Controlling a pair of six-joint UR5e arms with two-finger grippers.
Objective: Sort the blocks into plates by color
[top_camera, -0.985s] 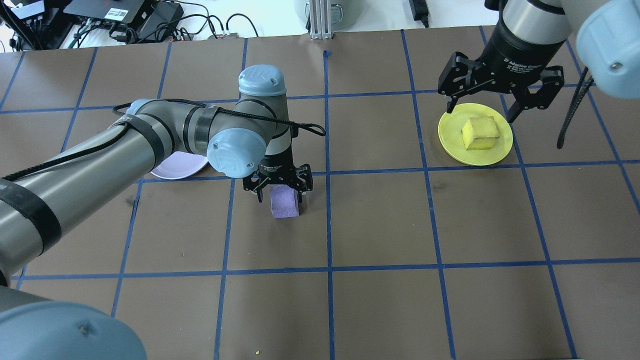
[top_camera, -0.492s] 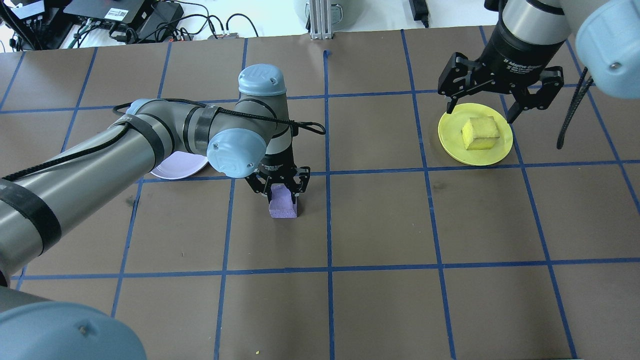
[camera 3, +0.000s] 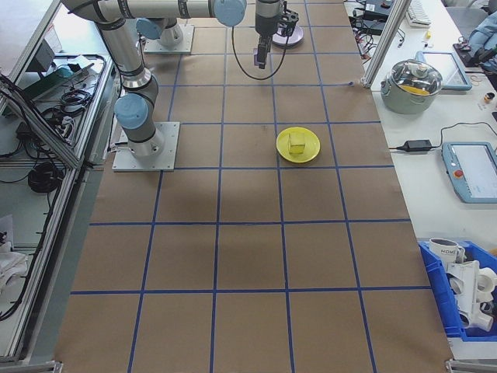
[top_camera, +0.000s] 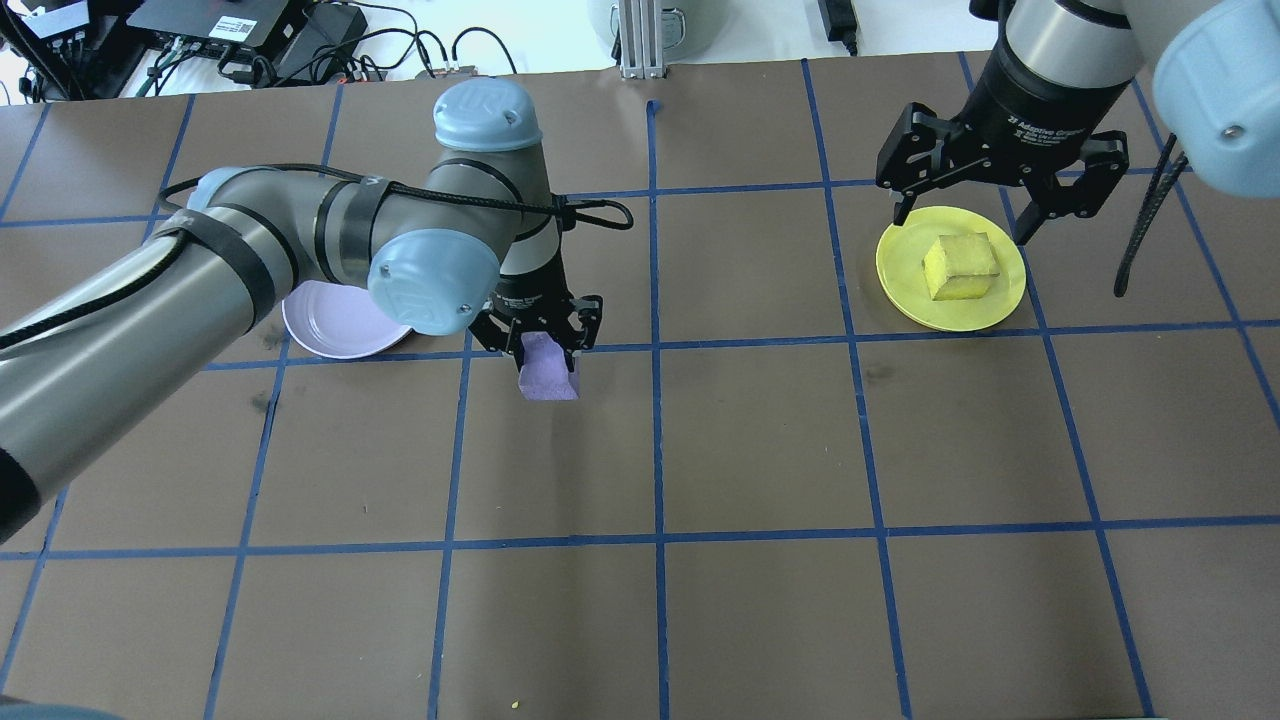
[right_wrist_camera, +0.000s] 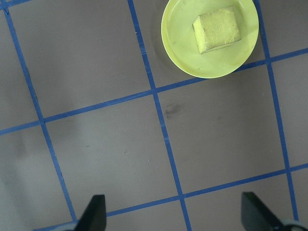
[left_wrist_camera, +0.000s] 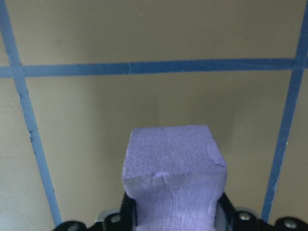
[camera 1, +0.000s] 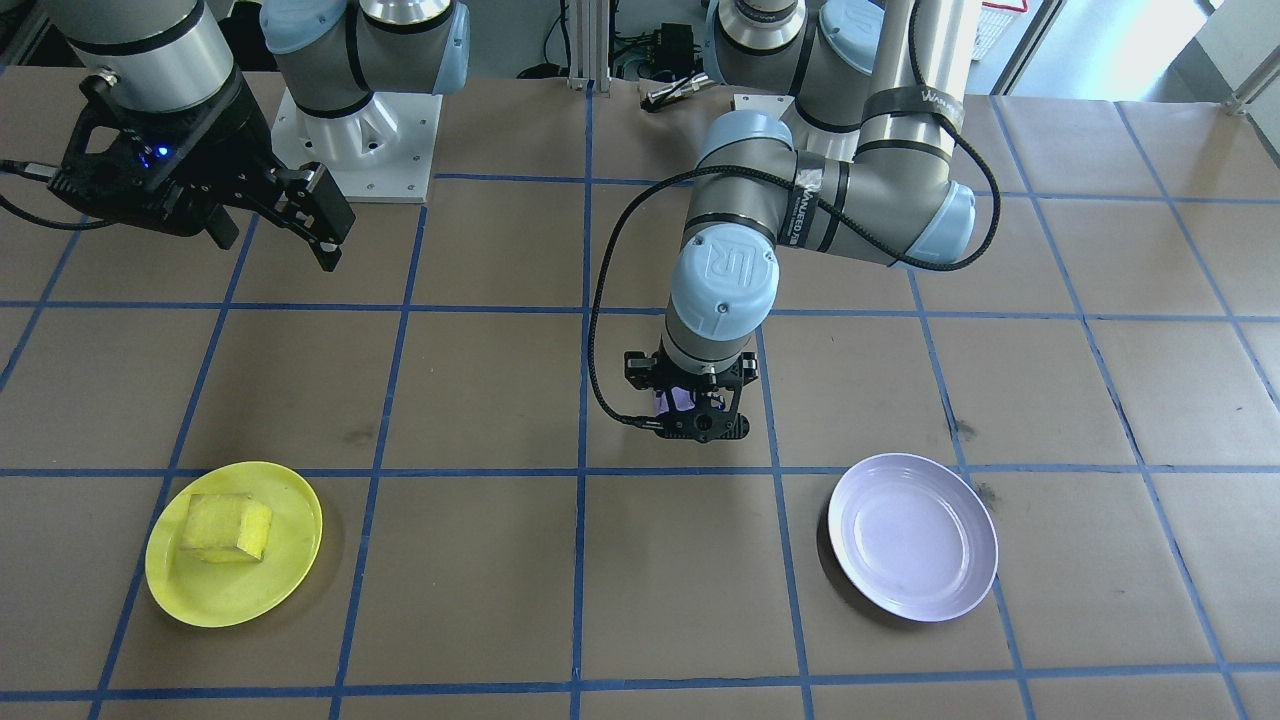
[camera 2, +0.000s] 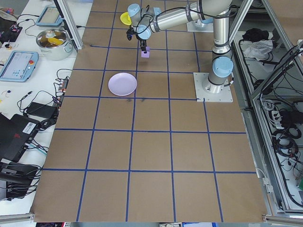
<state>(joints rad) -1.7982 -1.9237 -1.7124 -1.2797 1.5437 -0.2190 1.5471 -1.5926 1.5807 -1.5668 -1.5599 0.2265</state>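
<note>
The purple block (top_camera: 548, 374) hangs a little above the table, with my left gripper (top_camera: 537, 346) shut on it. The left wrist view shows the purple block (left_wrist_camera: 173, 183) pinched between the jaws over bare paper. The lavender plate (top_camera: 335, 322) lies just to the left of it, empty, and the same lavender plate (camera 1: 912, 540) shows in the front-facing view. The yellow block (top_camera: 960, 266) rests in the yellow plate (top_camera: 900, 272) at the right. My right gripper (top_camera: 960, 226) stands open, high above that plate, holding nothing.
Brown paper with a blue tape grid covers the table (top_camera: 760, 450). Cables and electronics (top_camera: 250, 40) lie beyond the far edge. A pot (camera 3: 411, 78) and tablets sit on the side bench.
My left gripper closed on the purple block, lifted it off the table and carried it left toward the lavender plate. The right arm has stayed still.
</note>
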